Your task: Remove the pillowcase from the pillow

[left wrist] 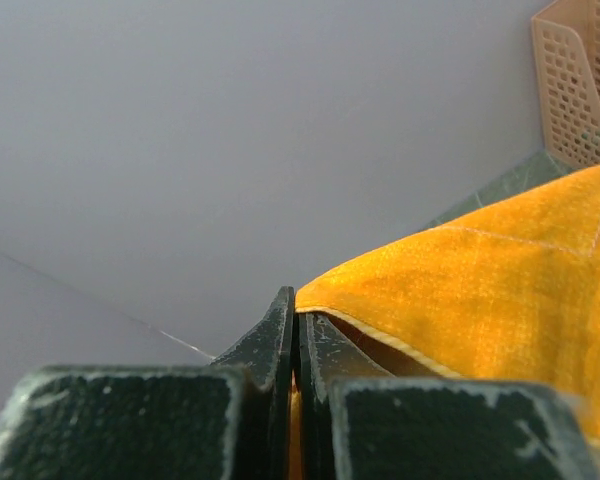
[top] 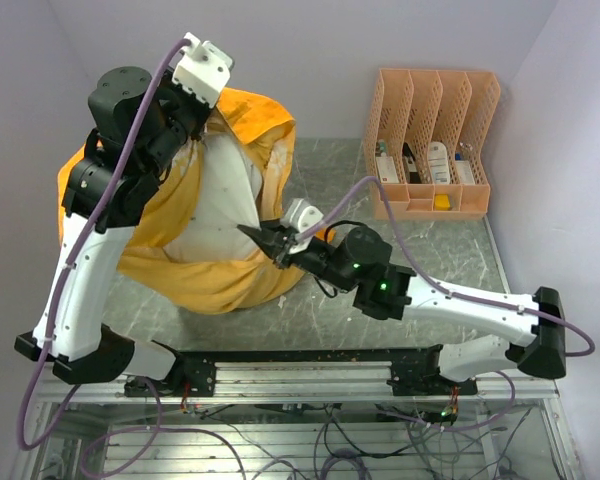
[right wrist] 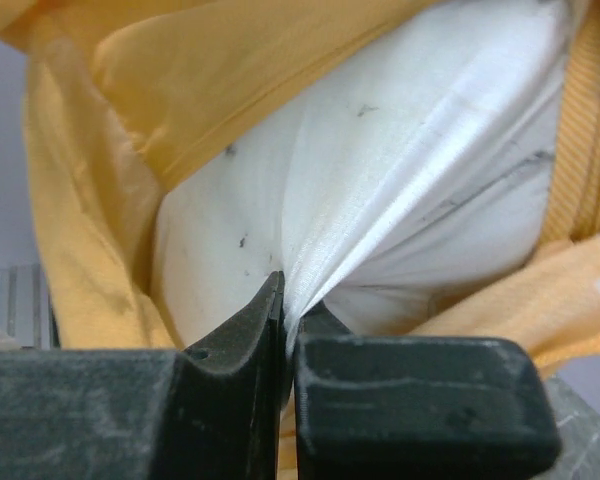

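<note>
The orange-yellow pillowcase (top: 210, 275) lies bunched around the off-white pillow (top: 220, 205) at the table's left. The pillow's middle shows through the case's opening. My left gripper (top: 193, 140) is raised at the pillow's far end, shut on an edge of the pillowcase (left wrist: 500, 300); orange fabric shows between its jaws (left wrist: 297, 330). My right gripper (top: 263, 240) is at the pillow's near right side, shut on a pinch of the white pillow fabric (right wrist: 380, 190), which stretches taut from its jaws (right wrist: 288, 300). The printed face is mostly out of view.
A peach plastic file organizer (top: 432, 140) with small items stands at the back right. The grey marbled table (top: 420, 250) shows to the right of the pillow. Walls close in at back and sides. The arms' rail (top: 300, 365) runs along the near edge.
</note>
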Controlling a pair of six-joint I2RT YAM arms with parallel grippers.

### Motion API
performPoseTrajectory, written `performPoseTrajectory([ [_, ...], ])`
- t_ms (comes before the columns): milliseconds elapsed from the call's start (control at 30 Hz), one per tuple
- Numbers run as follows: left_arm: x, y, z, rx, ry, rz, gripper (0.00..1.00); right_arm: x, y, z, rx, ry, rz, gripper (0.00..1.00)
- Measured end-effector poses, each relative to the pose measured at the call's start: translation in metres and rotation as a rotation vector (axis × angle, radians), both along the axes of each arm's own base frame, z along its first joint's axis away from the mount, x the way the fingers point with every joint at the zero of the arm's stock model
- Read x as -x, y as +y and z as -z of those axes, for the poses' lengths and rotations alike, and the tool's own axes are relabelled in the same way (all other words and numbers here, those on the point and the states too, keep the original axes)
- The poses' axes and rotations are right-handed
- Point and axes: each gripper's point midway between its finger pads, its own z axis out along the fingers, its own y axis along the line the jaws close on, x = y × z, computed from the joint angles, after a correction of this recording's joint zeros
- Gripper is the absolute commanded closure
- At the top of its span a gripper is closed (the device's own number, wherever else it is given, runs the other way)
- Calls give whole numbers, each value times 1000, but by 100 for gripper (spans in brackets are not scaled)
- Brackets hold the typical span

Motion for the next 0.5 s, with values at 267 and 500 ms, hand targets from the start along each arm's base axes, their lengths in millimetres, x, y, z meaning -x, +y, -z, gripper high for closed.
performPoseTrajectory([
  [267, 31, -21, -11, 128, 77, 163, 93, -13, -19, 7, 3, 18, 53, 100],
  [500, 34, -53, 71, 179, 362, 279, 93, -28, -27, 24, 44, 77, 52, 43],
])
